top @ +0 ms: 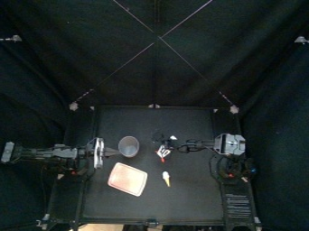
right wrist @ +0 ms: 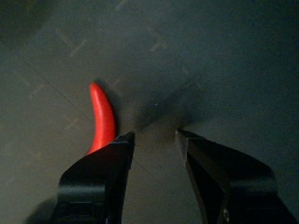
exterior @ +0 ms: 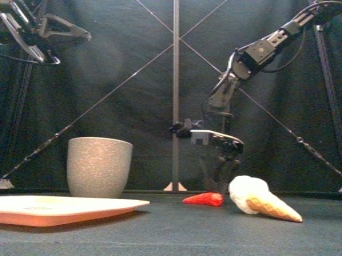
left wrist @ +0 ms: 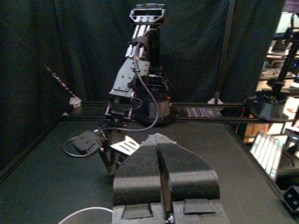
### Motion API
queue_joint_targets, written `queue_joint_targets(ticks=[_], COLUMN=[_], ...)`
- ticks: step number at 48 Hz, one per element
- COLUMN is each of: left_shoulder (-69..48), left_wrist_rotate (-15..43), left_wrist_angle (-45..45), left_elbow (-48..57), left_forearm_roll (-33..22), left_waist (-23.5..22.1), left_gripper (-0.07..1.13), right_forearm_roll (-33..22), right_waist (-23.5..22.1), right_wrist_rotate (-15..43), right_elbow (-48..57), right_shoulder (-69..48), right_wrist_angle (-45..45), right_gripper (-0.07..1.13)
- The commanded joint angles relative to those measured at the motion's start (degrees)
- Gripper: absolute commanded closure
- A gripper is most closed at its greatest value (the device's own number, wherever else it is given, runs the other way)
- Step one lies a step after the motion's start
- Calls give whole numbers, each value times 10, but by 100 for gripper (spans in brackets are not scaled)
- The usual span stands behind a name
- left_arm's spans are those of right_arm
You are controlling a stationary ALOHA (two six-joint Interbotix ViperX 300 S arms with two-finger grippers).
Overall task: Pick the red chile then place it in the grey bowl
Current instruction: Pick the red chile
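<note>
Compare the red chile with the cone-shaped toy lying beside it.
The red chile is slim, low and all red; the cone toy is bulkier, white with a tan tip. The chile lies just beside the open right tool; the cone toy lies nearer the front of the table, with no tool by it. Both lie flat on the table, outside the grey bowl, ungrasped.

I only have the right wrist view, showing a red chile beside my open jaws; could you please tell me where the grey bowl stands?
Observer: The grey bowl stands upright, left of the right gripper in the top view.
Operator: Is anything else near the red chile?
Observer: A white-and-tan toy cone lies just right of it, seen from the front.
Operator: And the left gripper?
Observer: It rests shut at the table's left side.
</note>
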Motion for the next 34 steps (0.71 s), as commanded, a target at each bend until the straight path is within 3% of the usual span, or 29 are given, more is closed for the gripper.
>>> queue_joint_targets(ticks=[1,34], left_shoulder=[2,2], left_wrist_rotate=[1,1], left_wrist_angle=[-3,-2], left_elbow=[-7,-6], left_forearm_roll=[1,2], left_waist=[1,4], left_gripper=[110,110], right_forearm_roll=[-3,71], right_waist=[-4,75], right_wrist_rotate=[1,-7], right_elbow=[-24,-43], right_shoulder=[-24,-11], right_wrist_angle=[3,-9], right_gripper=[24,24])
